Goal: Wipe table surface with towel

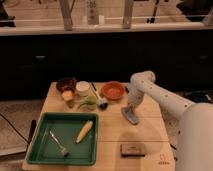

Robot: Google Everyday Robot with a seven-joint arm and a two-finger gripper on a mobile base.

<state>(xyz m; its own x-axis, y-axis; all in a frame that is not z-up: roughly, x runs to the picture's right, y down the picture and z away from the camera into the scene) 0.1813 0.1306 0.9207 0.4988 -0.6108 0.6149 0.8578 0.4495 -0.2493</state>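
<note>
Worktop (pixel 114 131) of light tan wood, squarish, with faint plank seams, seen from above. A green rectangular plastic tray (pixel 36 152) with a raised rim sits at its near left corner. In the tray lie a slim metal fork (pixel 59 144) and, to the right of it, a long yellow tapered piece like a corn cob (pixel 84 131). Beyond the tray's far edge is a cluster: a dark round bowl (pixel 65 84), a white round cup (pixel 82 88), and a soft green lump (pixel 88 103). Beyond the tray's far right corner stands a shallow orange bowl (pixel 113 90), smooth and round. To the right of the tray, near the front edge, lies a dark grey rectangular block (pixel 132 149). Further right of the tray, level with its far edge, the towel (pixel 133 119), a small blue-grey folded pad, lies flat on the wood. The end effector (pixel 131 112) stands straight down on the towel, at the end of a smooth white curved arm (pixel 161 98); it is shut, but whether it is pinching the cloth cannot be told.
</note>
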